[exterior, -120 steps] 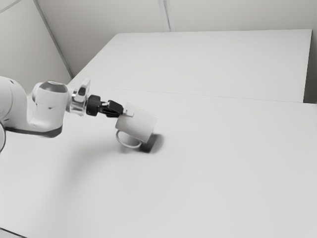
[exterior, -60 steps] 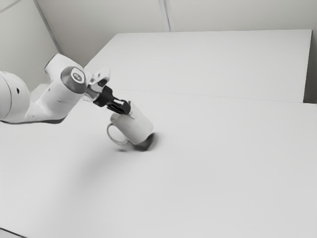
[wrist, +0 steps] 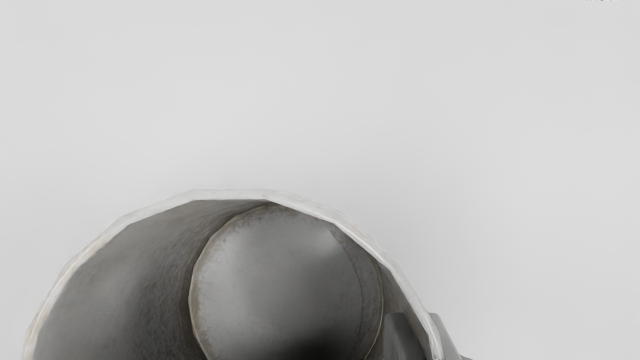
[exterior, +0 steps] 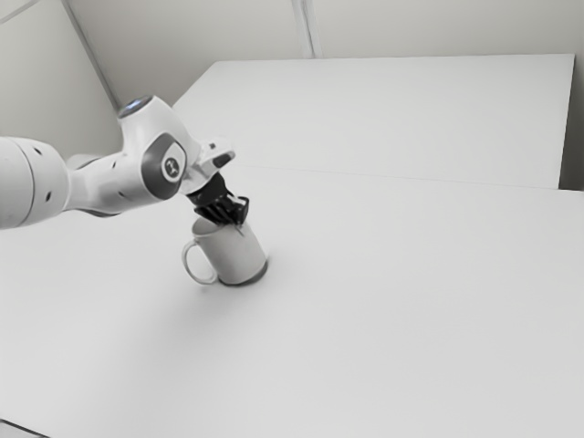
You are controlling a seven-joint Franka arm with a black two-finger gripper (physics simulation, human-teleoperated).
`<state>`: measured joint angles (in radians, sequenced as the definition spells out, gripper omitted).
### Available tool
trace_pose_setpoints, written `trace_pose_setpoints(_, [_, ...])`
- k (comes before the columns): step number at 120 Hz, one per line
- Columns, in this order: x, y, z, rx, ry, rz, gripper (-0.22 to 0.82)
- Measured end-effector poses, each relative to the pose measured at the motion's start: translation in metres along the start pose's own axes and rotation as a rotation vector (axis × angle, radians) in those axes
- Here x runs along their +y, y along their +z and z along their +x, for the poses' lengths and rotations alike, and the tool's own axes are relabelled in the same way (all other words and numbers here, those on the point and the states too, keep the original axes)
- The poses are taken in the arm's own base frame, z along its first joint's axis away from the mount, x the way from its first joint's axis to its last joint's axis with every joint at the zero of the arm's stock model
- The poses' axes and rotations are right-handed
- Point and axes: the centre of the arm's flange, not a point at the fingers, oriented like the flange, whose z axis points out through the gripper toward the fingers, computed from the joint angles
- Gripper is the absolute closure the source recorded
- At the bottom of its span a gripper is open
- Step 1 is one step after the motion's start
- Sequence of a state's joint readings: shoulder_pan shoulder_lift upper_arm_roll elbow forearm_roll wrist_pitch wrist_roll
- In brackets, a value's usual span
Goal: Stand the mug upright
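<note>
The black gripper [exterior: 239,222] points down at the rim of the white mug [exterior: 233,254] in the exterior view. Slightly tilted, with its mouth up and toward the exterior view's left, the mug has its base close to the table and its handle on the exterior view's left. Looking into the mug [wrist: 280,285], the wrist view shows its inner floor and rim. There the gripper [wrist: 422,330] is shut on the mug's wall, one finger inside and the other outside.
A white table [exterior: 392,319] lies under the mug. Beyond it, another white surface [exterior: 383,119] stretches toward pale walls [exterior: 182,32].
The hand has swung from nearly level to pointing steeply down. Held by its rim, the mug has turned from lying tilted to almost upright, its handle moving toward the exterior view's left.
</note>
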<state>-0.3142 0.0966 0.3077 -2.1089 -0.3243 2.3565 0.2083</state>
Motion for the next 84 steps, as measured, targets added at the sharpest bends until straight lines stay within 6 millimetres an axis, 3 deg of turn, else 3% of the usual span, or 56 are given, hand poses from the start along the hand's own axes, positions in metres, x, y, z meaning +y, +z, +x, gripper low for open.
trace_pose_setpoints(84, [0.018,0.008,-0.009,-0.066,-0.222,0.242,0.79])
